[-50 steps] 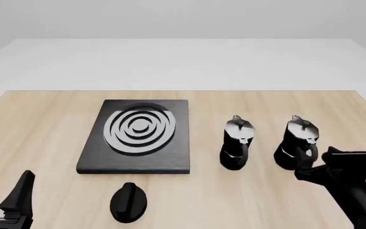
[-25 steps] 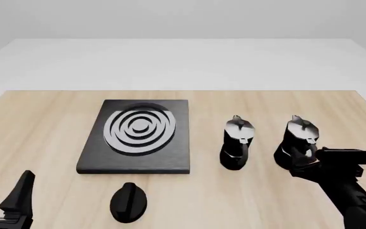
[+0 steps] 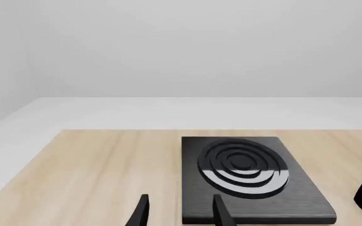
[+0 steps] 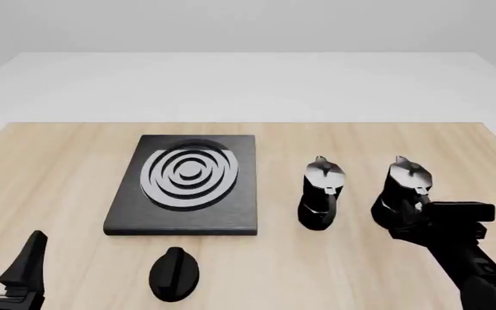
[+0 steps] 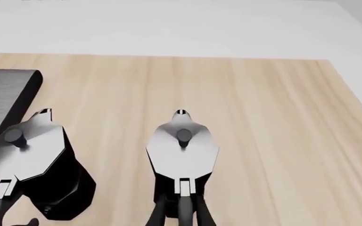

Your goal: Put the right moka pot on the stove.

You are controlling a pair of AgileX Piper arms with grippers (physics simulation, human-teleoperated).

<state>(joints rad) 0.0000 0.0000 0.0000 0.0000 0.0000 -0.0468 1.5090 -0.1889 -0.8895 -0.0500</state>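
Parked low at the near left edge of the pale wooden table (image 4: 59,174): left gripper (image 4: 7,261), black fingers spread apart, nothing between them, probably kept clear because the job falls to the other arm. Just ahead and to its right, flat black rectangular stove (image 4: 188,184) with silvery-grey concentric burner rings, bare on top, ready to receive a pot. In front of the slab, near its front edge, a small black oval knob (image 4: 174,274). Further right, well apart from the slab, a black faceted twin moka pot (image 4: 321,194) with silvery lid, upright, handle toward the arms. Beside it and still on the table, the right moka pot (image 4: 403,192), same build, upright, handle also facing the near side, which suits a grasp there. Right gripper (image 5: 179,214) at that handle, fingers close on either side of it in the wrist view; contact impossible to confirm, so shut or merely closing cannot be told. No lift yet.
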